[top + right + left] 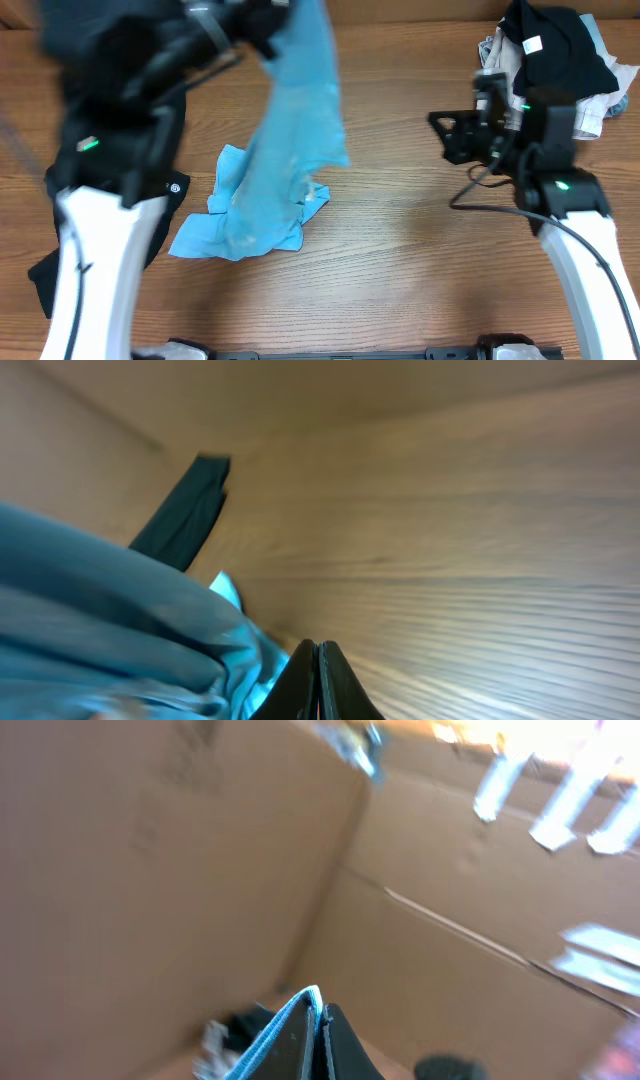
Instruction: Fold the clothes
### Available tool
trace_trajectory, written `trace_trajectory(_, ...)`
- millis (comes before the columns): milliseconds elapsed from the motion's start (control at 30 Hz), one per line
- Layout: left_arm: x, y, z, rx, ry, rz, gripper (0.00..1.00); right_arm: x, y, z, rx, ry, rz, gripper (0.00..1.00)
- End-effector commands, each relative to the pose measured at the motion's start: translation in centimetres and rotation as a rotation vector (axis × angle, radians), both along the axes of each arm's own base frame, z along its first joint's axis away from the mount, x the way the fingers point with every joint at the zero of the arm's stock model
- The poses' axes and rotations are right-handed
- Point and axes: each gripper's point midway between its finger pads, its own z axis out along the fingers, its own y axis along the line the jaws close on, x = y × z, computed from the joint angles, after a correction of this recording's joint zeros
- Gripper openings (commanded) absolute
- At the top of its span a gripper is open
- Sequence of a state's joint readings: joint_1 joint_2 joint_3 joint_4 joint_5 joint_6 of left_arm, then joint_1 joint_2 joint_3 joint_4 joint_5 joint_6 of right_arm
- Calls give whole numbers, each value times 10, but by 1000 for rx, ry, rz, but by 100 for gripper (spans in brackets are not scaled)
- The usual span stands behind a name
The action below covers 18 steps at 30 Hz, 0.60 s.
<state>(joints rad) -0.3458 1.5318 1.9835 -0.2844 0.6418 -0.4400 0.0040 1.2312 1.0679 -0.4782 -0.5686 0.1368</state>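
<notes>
Raised high, the left fingers (pixel 322 1030) are pinched together on an edge of the light blue T-shirt (pixel 290 130). It hangs from them with its lower part crumpled on the counter (pixel 400 250). A black garment (pixel 170 205) lies at the counter's left. The right fingers (pixel 318 675) are pressed together, empty, well right of the T-shirt, beside 1 heap of clothes (pixel 560 60).

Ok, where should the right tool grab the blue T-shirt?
Probably the loose corner on the table, approached from the right: the T-shirt hangs from the left tool, and that corner sticks out toward the right tool, clear of the bunched folds.
</notes>
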Motion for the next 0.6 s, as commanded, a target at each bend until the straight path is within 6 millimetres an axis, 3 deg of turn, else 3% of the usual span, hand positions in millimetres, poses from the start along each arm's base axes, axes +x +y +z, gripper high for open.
trace_trajectory(0, -13, -53, -17, 38, 9, -115, 4, -13, -26, 36, -13, -96, -73, 4)
trace_trajectory(133, -43, -90, -45, 133, 43, -220, 4, -27, -45, 52, -19, -132, -134, 4)
trace_trajectory(267, -64, -78, -81, 296, 126, -197, 4, -33, -48, 56, -20, -140, -145, 4)
trace_trajectory(400, -55, -25, -129, 489, 281, 18, 4, -30, -48, 51, -18, -121, -141, 4)
trace_trajectory(567, -28, 76, -183, 711, 498, 407, 4, -23, -44, 38, -11, -79, -124, 4)
